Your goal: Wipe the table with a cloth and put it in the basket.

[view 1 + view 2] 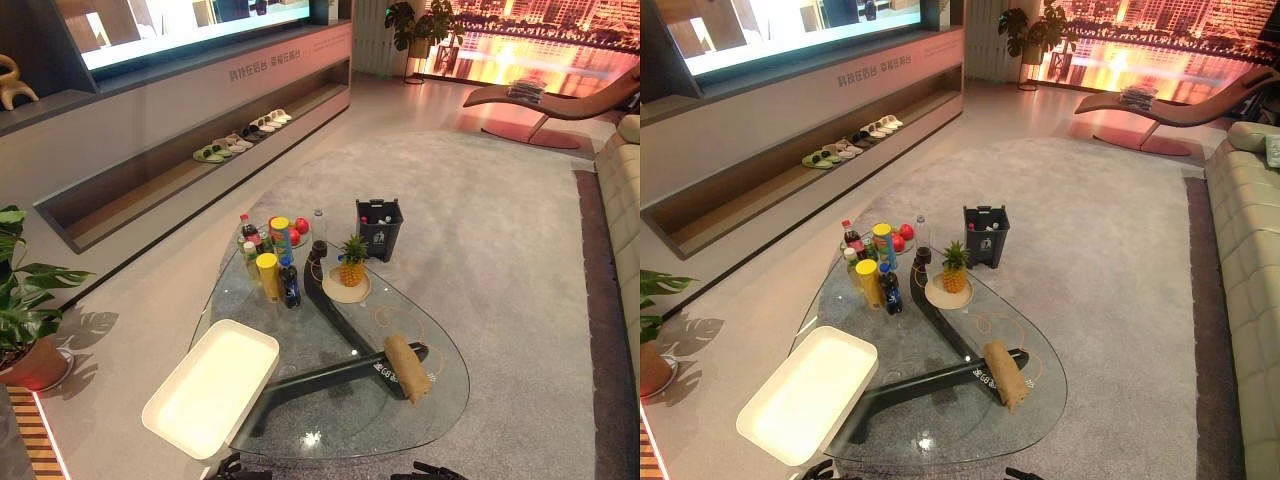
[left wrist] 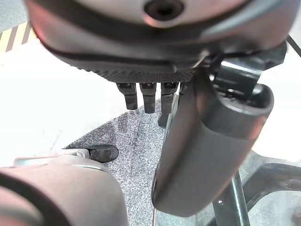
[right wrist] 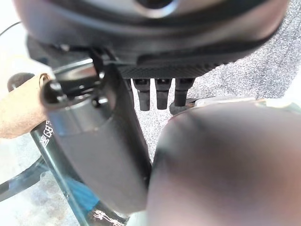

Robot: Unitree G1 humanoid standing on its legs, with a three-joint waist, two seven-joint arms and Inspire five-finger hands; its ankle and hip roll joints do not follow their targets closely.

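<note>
Glass table (image 1: 440, 400) bears rolled cloth (image 1: 407, 366) beside white basket (image 1: 212, 387).

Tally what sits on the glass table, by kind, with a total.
Cloth: 1
White tray-like basket: 1
Pineapple on its plate: 1 each, 2
Yellow-lidded canisters: 2
Red apples: at least 1
Bottles: about 5, tightly clustered
Total: about 12

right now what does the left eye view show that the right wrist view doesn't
The left eye view adds the white basket, pineapple, bottles and black bin. The right wrist view adds the right hand up close, fingers straight, holding nothing. Both show the rolled brown cloth lying on the glass table.
</note>
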